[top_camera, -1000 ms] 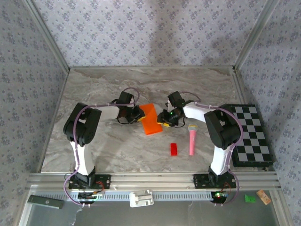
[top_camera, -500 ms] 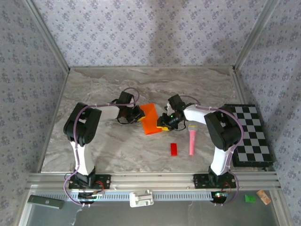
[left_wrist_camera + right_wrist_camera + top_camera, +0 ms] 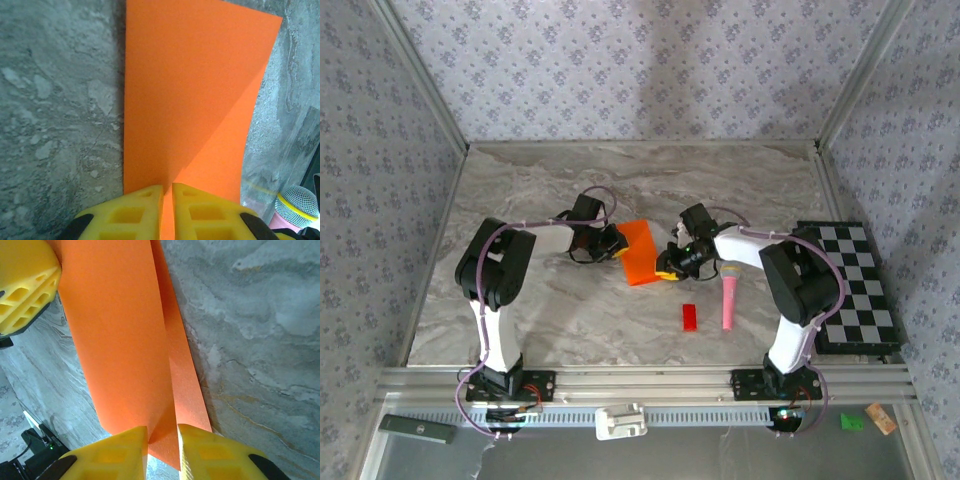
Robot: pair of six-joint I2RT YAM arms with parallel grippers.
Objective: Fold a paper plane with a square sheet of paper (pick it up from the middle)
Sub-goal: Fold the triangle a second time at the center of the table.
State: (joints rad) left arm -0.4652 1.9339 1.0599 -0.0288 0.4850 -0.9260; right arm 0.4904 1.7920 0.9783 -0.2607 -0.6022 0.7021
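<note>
Paper (image 3: 190,100), thin, bright orange, folded double, sits mid-bench: my left gripper (image 3: 167,192) clenched on one edge, presumably anchoring it; my right gripper (image 3: 162,437) straddles the opposite edge, though whether it's pinching I cannot tell.

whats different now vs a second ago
The right tool slid a little toward the near edge along the right side of the orange paper. The left tool stayed clamped on the paper's left edge. The paper, red block and pink microphone did not move.
</note>
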